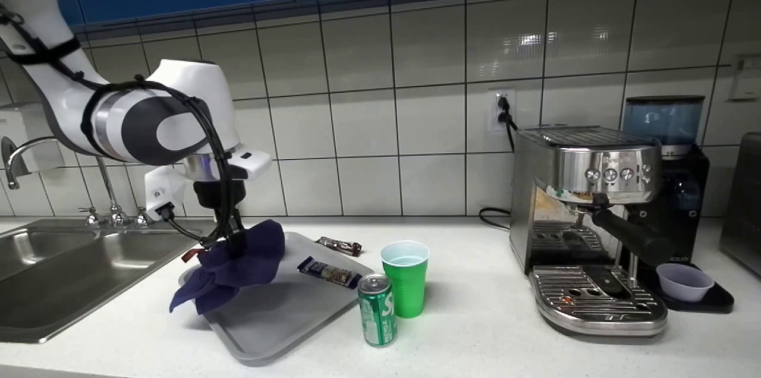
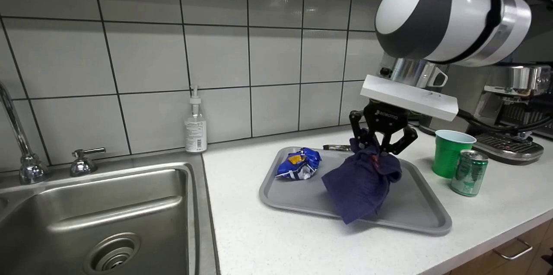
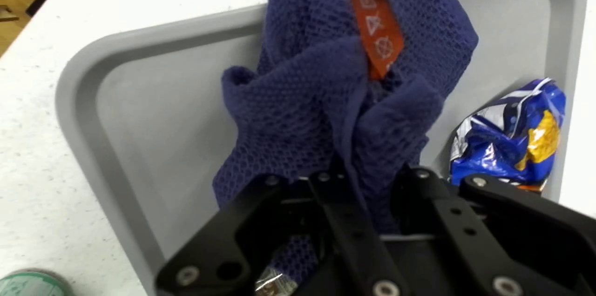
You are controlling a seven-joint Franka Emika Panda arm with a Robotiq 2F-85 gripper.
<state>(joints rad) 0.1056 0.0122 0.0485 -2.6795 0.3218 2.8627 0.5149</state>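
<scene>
Black fingers [image 3: 414,203] — purple cloth [image 3: 321,100] bunched between them, loose folds below

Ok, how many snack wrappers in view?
3: a crumpled blue bag on the tray, a dark-blue bar also on it, a brown bar by its edge. The held cloth may hide more.

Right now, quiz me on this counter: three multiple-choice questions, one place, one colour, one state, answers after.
1. Where is the crumpled blue packet?
A) in the sink
B) on the tray
C) on the coffee machine

2. What colour is the outside of the cup?
A) green
B) red
C) yellow

3. How is the gripper?
A) open and empty
B) closed on a can
C) closed on the cloth

1 B: the wrist view shows it there.
2 A: its side shows green.
3 C: cloth bunches between its jaws.
</scene>
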